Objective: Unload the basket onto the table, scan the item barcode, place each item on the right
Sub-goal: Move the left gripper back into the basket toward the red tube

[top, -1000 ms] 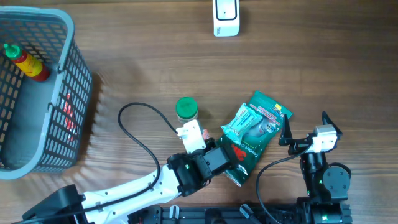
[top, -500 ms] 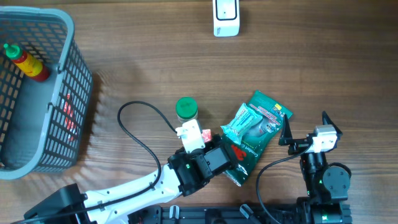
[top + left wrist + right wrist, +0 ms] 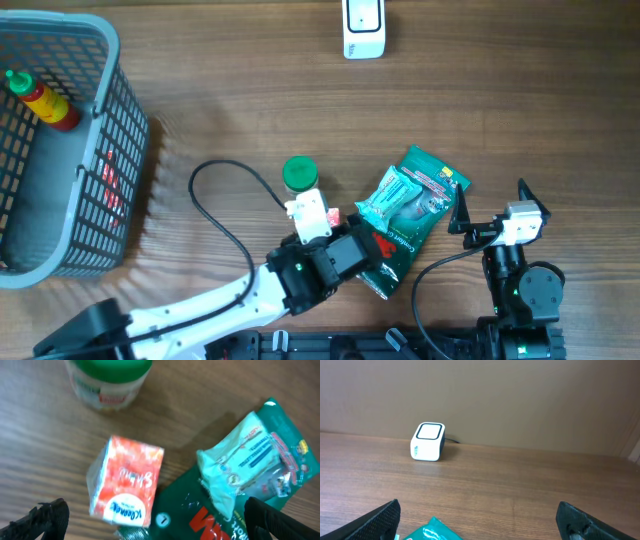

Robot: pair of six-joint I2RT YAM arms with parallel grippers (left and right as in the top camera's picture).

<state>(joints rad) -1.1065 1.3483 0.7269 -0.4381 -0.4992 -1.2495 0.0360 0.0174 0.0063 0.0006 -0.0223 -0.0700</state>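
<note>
Your small orange-and-white box (image 3: pixel 127 482) lies on the table between the spread fingers of the left gripper (image 3: pixel 155 505), which is wide open and holds nothing. There is clear wood on the left side of the box. In the left wrist view its long axis runs from 1 o'clock to 7 o'clock, and the end with the blue oval logo faces 6 o'clock. You can see no barcode on the faces that show. From above, the wrist covers nearly all of the box and only a red sliver peeks out.

The green-lidded jar (image 3: pixel 300 174) stands at 11 o'clock from the box, and the wrist view cuts off its top. A green packet (image 3: pixel 412 205) lies at 3 o'clock with its long axis also running 1 to 7. Its dark lower end meets the box's near corner, and you cannot tell whether one overlaps the other.

The right gripper (image 3: pixel 477 505) is open and empty, at 4 o'clock from the packet.

The white scanner (image 3: pixel 363 28) sits well apart at 12 o'clock. A grey basket (image 3: pixel 125 170) with a red bottle (image 3: pixel 40 100) in it stands at 9 o'clock and is cropped at the edge. The brown wooden table (image 3: pixel 520 100) ends at a plain tan wall.
</note>
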